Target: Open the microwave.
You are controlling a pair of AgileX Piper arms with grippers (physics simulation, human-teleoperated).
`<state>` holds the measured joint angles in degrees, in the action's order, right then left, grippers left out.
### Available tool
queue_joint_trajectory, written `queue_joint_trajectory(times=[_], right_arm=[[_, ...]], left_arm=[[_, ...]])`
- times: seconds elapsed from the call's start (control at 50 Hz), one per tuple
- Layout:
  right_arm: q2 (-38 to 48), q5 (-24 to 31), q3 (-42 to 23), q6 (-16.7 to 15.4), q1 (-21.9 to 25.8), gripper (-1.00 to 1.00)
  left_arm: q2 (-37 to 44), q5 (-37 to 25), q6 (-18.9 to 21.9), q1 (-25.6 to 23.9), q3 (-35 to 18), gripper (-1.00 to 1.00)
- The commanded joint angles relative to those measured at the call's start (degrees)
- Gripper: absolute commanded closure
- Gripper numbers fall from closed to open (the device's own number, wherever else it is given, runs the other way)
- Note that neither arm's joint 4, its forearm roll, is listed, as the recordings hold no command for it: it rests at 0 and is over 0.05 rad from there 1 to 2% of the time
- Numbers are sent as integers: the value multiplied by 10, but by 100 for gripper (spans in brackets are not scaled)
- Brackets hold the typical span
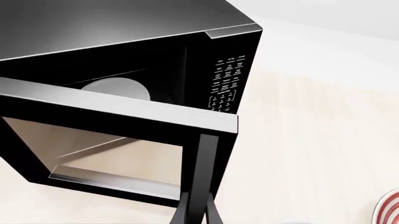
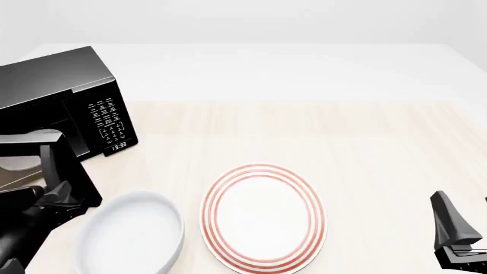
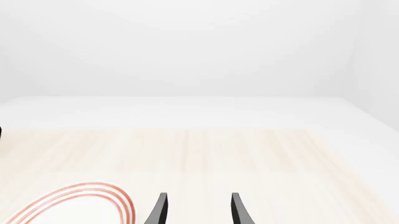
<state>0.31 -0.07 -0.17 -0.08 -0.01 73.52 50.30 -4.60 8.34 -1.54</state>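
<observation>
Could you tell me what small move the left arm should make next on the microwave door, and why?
Probably keep swinging the door outward. The microwave is only partly open: the turntable shows through the gap, and the left claw looks closed on the door's handle. The bowl sits close by, so pull gently. The right claw is idle and open.

Matte black arms, tapered pincer (image 3: 196, 209) fingers (image 3: 160, 207)

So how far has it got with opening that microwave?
Partly there. The microwave door has swung out from the body, and the white turntable shows through the gap. The left gripper is closed on the door's handle, mid-pull. Left to do: swing the door wider. The right gripper sits open beside the striped plate, uninvolved.
</observation>
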Motion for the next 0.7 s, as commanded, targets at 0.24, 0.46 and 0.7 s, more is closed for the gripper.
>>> queue_joint_trajectory(times=[0.24, 0.46, 0.7], right_arm=[[0, 0, 0, 0, 0, -100], [0, 0, 0, 0, 0, -100], [0, 0, 0, 0, 0, -100]], left_arm=[[-16, 40, -22, -19, -35, -100], [-34, 27, -23, -1, -31, -100], [-47, 18, -24, -5, -26, -100]])
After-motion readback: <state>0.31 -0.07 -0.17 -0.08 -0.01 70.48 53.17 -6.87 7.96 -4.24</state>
